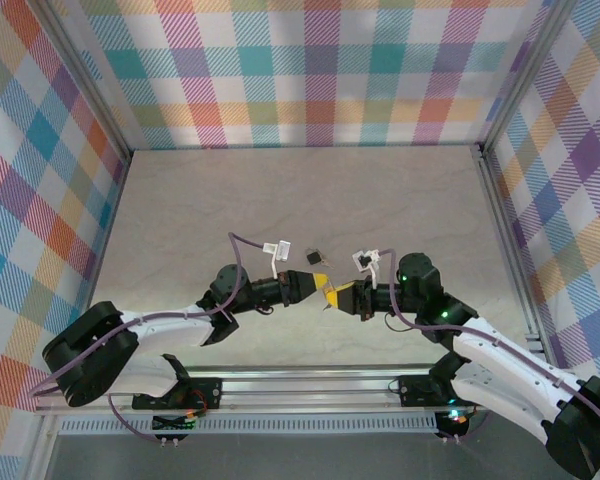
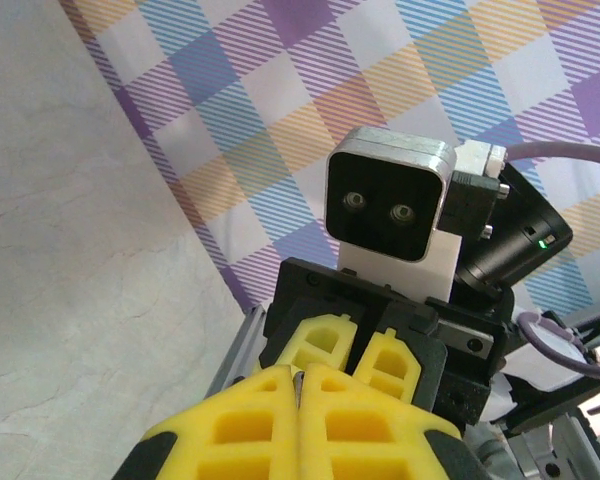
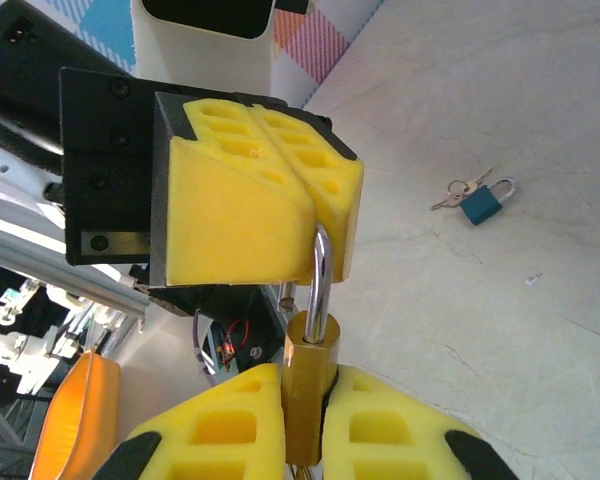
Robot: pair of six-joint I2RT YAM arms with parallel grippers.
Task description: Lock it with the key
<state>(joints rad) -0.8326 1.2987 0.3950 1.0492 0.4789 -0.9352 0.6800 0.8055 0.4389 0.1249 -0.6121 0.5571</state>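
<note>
Worktop [image 1: 180,220]: pale, stone-patterned, walled in by plaid panels. The two arms meet above its near middle.

Left gripper [image 3: 315,205]: fingers pressed together. The top of a thin steel shackle [image 3: 323,265] runs into the seam between them and appears to be clamped there.

Right gripper [image 3: 305,405]: pinching the body of a brass padlock [image 3: 308,365], which stands upright between the pads with the shackle pointing towards the left gripper. Both grippers are thus occupied with this one item, held clear of the worktop.

The lock [image 3: 480,203]: a small padlock, teal-bodied in the right wrist view and dark from above. It lies flat on the worktop, well apart from the grippers and beyond them, and nothing touches it except the key.

The key [image 3: 450,193]: silver, and seemingly more than one on a ring. It lies flat against the lock's side. Whether it is attached to the lock cannot be told.

Assessment: the key is judged light, rigid, thin and slippery. Flat on a hard surface, it offers little edge to grip. The better hold would be across the broad head, leaving the blade free. The lock is compact and stiff, and is best pinched across its flat faces. One gripper must be freed first.
</note>
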